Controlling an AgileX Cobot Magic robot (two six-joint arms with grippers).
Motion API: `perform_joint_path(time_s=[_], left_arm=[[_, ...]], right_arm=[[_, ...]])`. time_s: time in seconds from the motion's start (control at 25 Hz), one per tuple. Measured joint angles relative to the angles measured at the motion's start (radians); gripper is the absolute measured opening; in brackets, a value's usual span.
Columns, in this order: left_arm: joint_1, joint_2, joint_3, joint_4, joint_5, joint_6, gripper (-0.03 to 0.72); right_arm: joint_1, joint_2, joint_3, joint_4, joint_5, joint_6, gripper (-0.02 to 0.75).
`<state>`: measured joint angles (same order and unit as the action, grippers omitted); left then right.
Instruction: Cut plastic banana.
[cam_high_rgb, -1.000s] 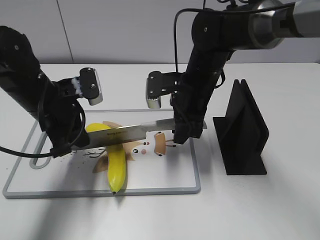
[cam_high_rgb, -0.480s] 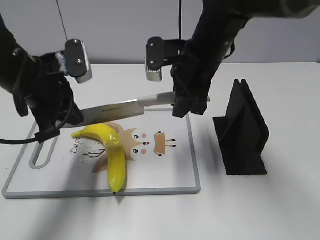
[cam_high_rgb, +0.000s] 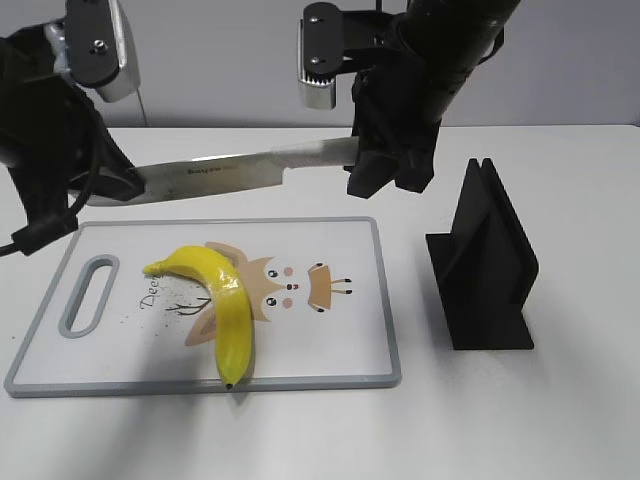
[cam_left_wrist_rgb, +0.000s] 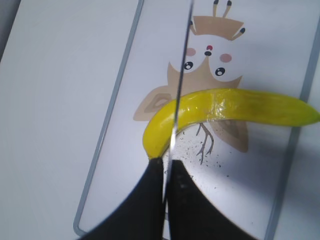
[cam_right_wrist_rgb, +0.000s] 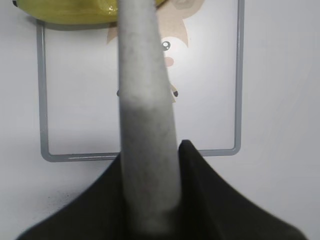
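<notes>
The plastic banana (cam_high_rgb: 226, 300) lies whole on the white cutting board (cam_high_rgb: 388, 330), bent, dark tip toward the front. A knife (cam_high_rgb: 230, 172) hangs level well above the board's far edge, clear of the banana. My right gripper (cam_high_rgb: 365, 165) is shut on its grey handle (cam_right_wrist_rgb: 147, 100). My left gripper (cam_high_rgb: 125, 185) is shut on the blade's tip end. In the left wrist view the blade edge (cam_left_wrist_rgb: 180, 90) runs out from the jaws (cam_left_wrist_rgb: 165, 170) over the banana (cam_left_wrist_rgb: 235, 107). The right wrist view shows the jaws (cam_right_wrist_rgb: 150, 150) and the banana (cam_right_wrist_rgb: 65, 12) at the top.
A black knife stand (cam_high_rgb: 490, 262) is on the table right of the board. The board has a tan cartoon print (cam_high_rgb: 290, 290) and a handle slot (cam_high_rgb: 88, 292) at its left end. Its grey rim shows in both wrist views (cam_left_wrist_rgb: 117, 95) (cam_right_wrist_rgb: 44, 100).
Both arms rose together, lifting the knife from the banana's bend to well above the board. The banana stayed in place.
</notes>
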<state>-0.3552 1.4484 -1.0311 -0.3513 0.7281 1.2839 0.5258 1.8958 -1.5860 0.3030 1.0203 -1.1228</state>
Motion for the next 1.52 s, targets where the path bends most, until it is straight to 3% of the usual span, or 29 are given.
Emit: perform_joint_path(time_s=[0.08, 0.16, 0.36, 0.4, 0.48, 0.64, 0.76, 0.96, 1.04, 1.16, 1.36, 1.52], left_arm=[[0.0, -0.004, 0.0, -0.002, 0.002, -0.002, 0.014], [0.001, -0.005, 0.0, -0.012, -0.008, -0.011, 0.089], [0.001, -0.007, 0.0, -0.03, -0.023, -0.017, 0.5], [0.001, -0.009, 0.0, -0.041, -0.029, -0.018, 0.568], [0.001, -0.018, 0.0, -0.057, -0.044, -0.02, 0.634], [0.001, -0.053, 0.0, -0.064, -0.072, -0.03, 0.651], [0.002, -0.087, 0.0, -0.054, -0.104, -0.101, 0.649], [0.022, -0.125, -0.007, 0.143, -0.129, -0.495, 0.636], [0.039, -0.127, -0.032, 0.241, -0.11, -0.684, 0.628], [0.081, -0.127, -0.084, 0.334, -0.055, -0.874, 0.613], [0.179, -0.127, -0.165, 0.351, 0.114, -1.045, 0.59], [0.268, -0.128, -0.167, 0.358, 0.354, -1.12, 0.588]], right_arm=[[0.0, 0.0, 0.0, 0.001, 0.002, 0.0, 0.221], [0.0, 0.0, 0.0, 0.001, 0.006, 0.007, 0.219], [-0.002, 0.0, 0.0, -0.024, 0.008, 0.031, 0.199], [-0.003, 0.0, 0.0, -0.028, 0.007, 0.041, 0.194], [-0.005, 0.0, 0.0, -0.045, 0.009, 0.055, 0.194], [-0.009, 0.0, 0.0, -0.057, 0.021, 0.06, 0.194], [-0.009, -0.004, 0.0, -0.057, 0.03, 0.081, 0.194], [-0.009, -0.052, 0.0, -0.094, 0.031, 0.202, 0.194], [-0.009, -0.072, 0.0, -0.141, 0.031, 0.297, 0.194], [-0.009, -0.096, 0.0, -0.213, 0.041, 0.494, 0.194], [-0.01, -0.131, 0.0, -0.248, 0.113, 0.701, 0.194], [-0.01, -0.18, 0.028, -0.204, 0.135, 0.866, 0.194]])
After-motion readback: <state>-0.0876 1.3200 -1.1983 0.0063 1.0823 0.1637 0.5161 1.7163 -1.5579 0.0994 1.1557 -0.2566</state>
